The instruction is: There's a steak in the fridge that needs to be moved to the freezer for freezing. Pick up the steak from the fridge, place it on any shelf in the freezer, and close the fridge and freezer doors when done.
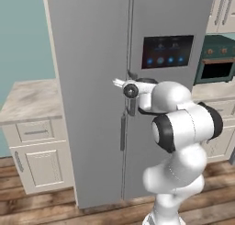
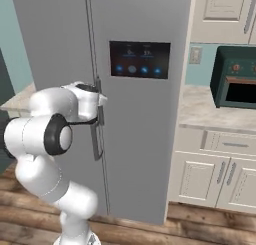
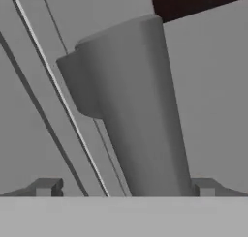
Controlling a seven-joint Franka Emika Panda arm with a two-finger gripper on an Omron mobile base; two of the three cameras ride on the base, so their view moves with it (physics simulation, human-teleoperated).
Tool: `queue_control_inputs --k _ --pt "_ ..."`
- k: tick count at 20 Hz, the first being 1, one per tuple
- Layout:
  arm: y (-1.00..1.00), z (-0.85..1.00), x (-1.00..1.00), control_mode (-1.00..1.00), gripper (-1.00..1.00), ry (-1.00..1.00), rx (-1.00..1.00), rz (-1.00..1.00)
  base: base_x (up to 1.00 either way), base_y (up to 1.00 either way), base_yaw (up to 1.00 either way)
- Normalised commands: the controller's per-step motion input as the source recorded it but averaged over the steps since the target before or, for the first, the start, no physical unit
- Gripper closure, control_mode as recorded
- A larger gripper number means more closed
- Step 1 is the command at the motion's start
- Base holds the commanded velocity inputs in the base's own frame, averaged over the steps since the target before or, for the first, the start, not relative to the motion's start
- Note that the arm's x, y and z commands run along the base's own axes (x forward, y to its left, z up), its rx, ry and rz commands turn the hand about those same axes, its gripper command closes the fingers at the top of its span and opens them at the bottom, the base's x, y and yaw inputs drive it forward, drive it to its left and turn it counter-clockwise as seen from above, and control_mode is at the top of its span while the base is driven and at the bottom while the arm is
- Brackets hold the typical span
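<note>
At the far left in the left base view, a marble-topped bench with a beige drawer and cabinet door under it stands against the teal wall, touching the side of the tall grey appliance. Next comes the freezer door, plain grey and shut, with its vertical bar handle running down beside the centre seam. Right of the seam is the fridge door, also shut, carrying the dark blue-lit dispenser panel. With both doors closed, the steak is hidden from me and I cannot say on which shelf it lies. My claw is at the seam, below the left corner of the panel, up against the top of the fridge door handle. In the hand view that handle rises as a thick grey bar between my two fingertips, one on each side of it, so my claw is spread wide around the bar; I cannot tell whether either tip touches it. My white arm folds back from there toward the base over the wooden floor. Further right in the right base view, another bench carries a dark green oven, with beige cabinets below it.
</note>
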Motion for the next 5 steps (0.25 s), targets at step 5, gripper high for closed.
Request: queue_control_inputs --k 5 --pt "0.26 -0.19 0.71 -1.00 -1.00 -0.04 0.00 0.07 0.00 0.00 0.00"
